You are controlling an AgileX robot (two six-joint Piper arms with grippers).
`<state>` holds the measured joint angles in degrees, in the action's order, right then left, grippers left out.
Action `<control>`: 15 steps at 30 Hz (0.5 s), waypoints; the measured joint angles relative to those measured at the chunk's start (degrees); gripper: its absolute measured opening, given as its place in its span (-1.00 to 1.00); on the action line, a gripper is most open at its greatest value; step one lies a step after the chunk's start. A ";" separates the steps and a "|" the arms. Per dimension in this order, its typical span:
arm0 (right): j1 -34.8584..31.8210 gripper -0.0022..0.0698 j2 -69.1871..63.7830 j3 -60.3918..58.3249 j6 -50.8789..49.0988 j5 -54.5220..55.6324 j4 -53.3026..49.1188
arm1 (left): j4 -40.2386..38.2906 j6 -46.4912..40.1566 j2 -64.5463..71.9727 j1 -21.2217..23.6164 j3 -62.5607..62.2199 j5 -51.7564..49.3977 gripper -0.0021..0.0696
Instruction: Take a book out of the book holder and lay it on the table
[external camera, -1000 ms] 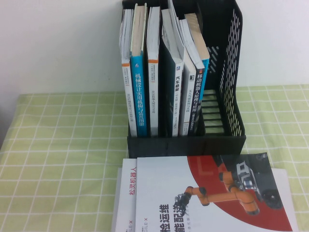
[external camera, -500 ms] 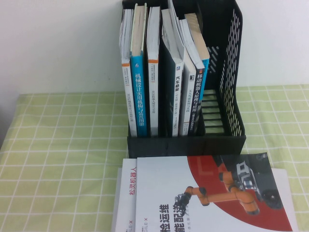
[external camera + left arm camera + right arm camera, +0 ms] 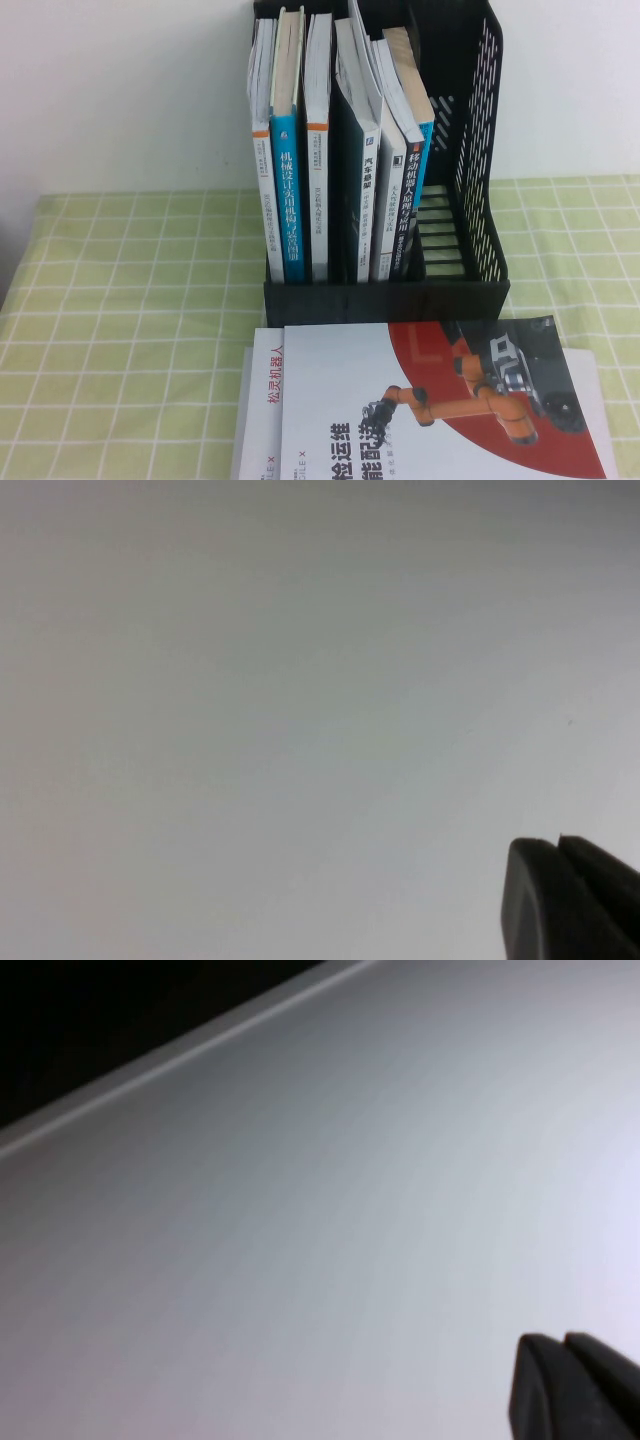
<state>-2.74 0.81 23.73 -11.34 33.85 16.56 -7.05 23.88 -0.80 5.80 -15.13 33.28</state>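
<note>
The job has not begun, I think; no arm shows over the bench (image 3: 130, 300); the left gripper (image 3: 560, 880) hangs by a plain pale wall, away from the things, fingers pressed together on nothing

Count: one black holder (image 3: 480, 150) at the back; in it six or seven books stand side by side, I cannot tell which; its right slot is bare; the book to take is in that row, but the covers are hidden; the last book (image 3: 412, 200) on the right shows a blue edge, so it may be the one; three flat books lie in front, the robot-arm book (image 3: 420, 400) on top of two white ones (image 3: 262, 400)

The right gripper (image 3: 565, 1370) is also off by a pale wall, fingers pressed together, holding nothing

Next, an arm must reach the row, spread its fingers, pinch one book, pull it out, and lay it on bare cloth
</note>
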 joint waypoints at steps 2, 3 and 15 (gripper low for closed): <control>0.00 -0.94 -0.11 5.05 -1.25 -3.85 -0.35 | 0.45 -0.34 1.09 0.00 -5.19 -2.78 -0.95; 0.00 -0.95 -0.60 7.68 -1.62 -5.68 -0.50 | 0.58 -0.27 2.17 0.00 -7.69 -3.98 -0.95; 0.00 -0.95 -17.67 31.98 -1.07 -44.23 -21.97 | 6.49 5.24 24.20 0.00 -31.85 -39.76 -0.95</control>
<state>-2.74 -16.86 55.71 -12.41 -10.38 -5.41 -0.56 29.13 23.40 5.80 -46.98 -6.48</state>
